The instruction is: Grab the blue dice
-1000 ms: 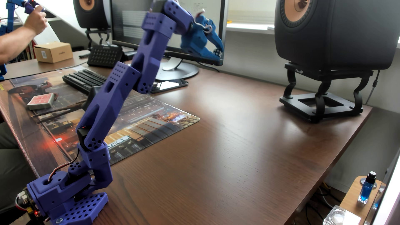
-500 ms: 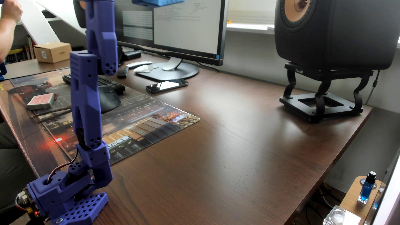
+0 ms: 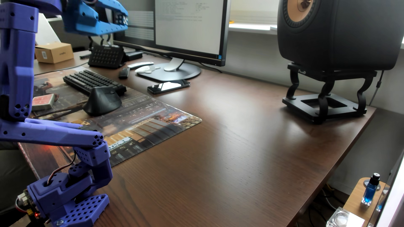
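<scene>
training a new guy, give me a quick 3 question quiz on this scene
1. True or false: the dice lies on the desk.
2. The mouse sits on: A the mat, B bare desk, C the box.
3. What does the gripper hold?
Key: 1 false, it is raised in the gripper; 2 A; 3 the dice.

I've got my gripper (image 3: 122,20) hanging high at top left. Directly beneath it, keyboard (image 3: 91,81) and mouse (image 3: 102,103) crowd the desk mat (image 3: 142,128). To its right the monitor (image 3: 175,28) blocks; lower right, bare desk (image 3: 229,152) lies wide open up to the speaker stand (image 3: 323,104).
</scene>
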{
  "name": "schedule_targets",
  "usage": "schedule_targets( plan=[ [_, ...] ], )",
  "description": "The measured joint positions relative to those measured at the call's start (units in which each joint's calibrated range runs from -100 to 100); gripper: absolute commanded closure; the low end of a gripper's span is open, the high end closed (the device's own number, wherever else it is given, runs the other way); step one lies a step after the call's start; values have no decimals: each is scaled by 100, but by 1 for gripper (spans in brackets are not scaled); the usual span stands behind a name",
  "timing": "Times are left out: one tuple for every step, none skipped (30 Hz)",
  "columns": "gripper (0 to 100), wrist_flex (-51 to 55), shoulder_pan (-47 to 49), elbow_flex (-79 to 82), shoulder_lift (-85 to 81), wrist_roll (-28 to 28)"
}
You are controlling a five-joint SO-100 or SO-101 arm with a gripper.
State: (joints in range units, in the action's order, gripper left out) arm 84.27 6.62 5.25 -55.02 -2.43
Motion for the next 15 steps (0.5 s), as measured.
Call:
schedule_targets(
  plan=[
    [98, -304, -49, 628, -209, -37],
    [98, -626, -81, 1301, -435, -78],
    [98, -939, -146, 1983, -669, -125],
    [98, -1260, -211, 2647, -903, -178],
    [98, -1565, -301, 3338, -1145, -235],
    [98, -1869, -382, 3975, -1380, -293],
    [98, -2147, -471, 4585, -1589, -361],
    [98, -2416, -585, 5159, -1814, -424],
    [98, -2660, -723, 5662, -2040, -497],
    [98, -2903, -861, 6119, -2274, -565],
    [98, -3120, -1024, 6505, -2475, -633],
    [98, -3346, -1170, 6837, -2642, -680],
    [98, -3564, -1325, 7115, -2776, -695],
    [98, -3772, -1471, 7322, -2860, -706],
    [98, -3981, -1617, 7474, -2910, -706]
  ],
)
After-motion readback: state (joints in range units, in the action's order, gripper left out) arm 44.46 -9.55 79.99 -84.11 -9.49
